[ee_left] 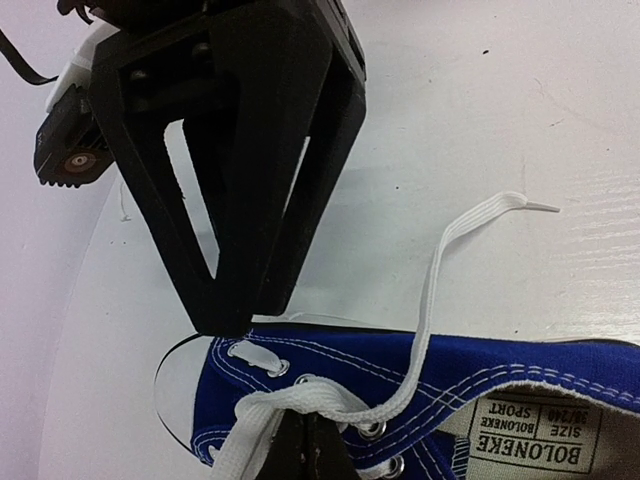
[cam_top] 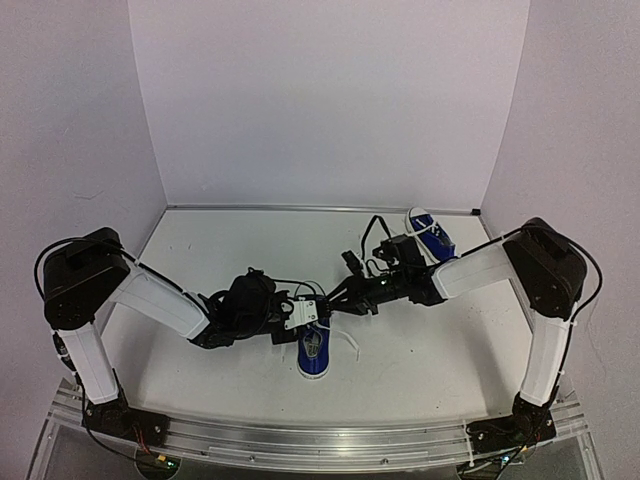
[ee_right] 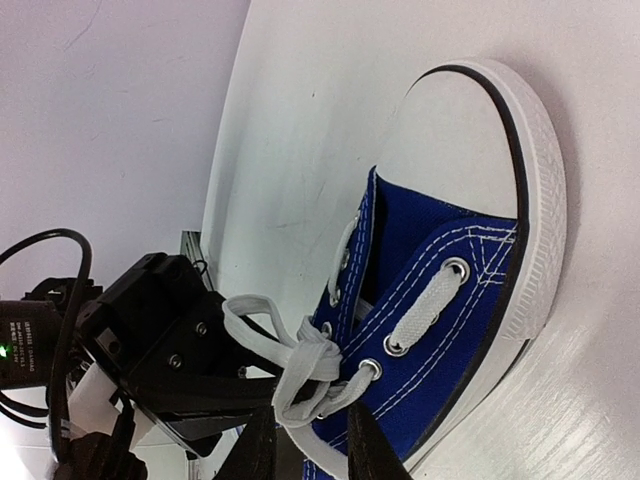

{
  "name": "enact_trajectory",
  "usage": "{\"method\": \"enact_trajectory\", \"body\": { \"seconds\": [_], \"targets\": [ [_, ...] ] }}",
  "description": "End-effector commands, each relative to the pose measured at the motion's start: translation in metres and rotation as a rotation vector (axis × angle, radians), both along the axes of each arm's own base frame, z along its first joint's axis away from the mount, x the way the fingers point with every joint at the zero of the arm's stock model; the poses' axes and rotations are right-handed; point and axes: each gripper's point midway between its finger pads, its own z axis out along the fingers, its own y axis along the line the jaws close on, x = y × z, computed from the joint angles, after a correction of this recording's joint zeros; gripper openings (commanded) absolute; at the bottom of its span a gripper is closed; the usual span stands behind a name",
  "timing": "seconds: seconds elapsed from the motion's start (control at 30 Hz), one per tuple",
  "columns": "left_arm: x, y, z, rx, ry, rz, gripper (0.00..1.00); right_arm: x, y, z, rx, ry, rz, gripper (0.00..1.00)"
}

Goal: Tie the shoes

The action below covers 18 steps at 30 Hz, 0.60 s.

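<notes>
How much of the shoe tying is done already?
Barely started. On the near shoe the laces are crossed into a loose tangle, no bow yet. In hand: the left gripper pinches one lace, the right gripper sits around the crossing. Still to do: pull tight, make the bow, then the far shoe, whose laces I cannot see clearly.

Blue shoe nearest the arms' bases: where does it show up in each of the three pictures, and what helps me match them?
Top external: the near shoe sits low in the centre, between the two arms.
Left wrist: along the bottom edge, centre to right, size label showing.
Right wrist: fills the right half, toe cap uppermost.
Shared landmark: its bunched white lace over the eyelets.
</notes>
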Motion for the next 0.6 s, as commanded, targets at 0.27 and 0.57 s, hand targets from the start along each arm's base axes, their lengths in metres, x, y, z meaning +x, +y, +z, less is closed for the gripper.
{"method": "enact_trajectory", "body": {
  "seconds": [0.27,0.57],
  "targets": [
    [-0.001,-0.003,0.002,0.011,-0.015,-0.021,0.0,-0.002,0.016,-0.011,-0.021,0.003,0.035,0.17],
    [-0.001,-0.004,0.002,0.013,-0.022,-0.025,0.0,-0.013,0.026,-0.006,0.006,0.004,0.09,0.17]
  ]
}}
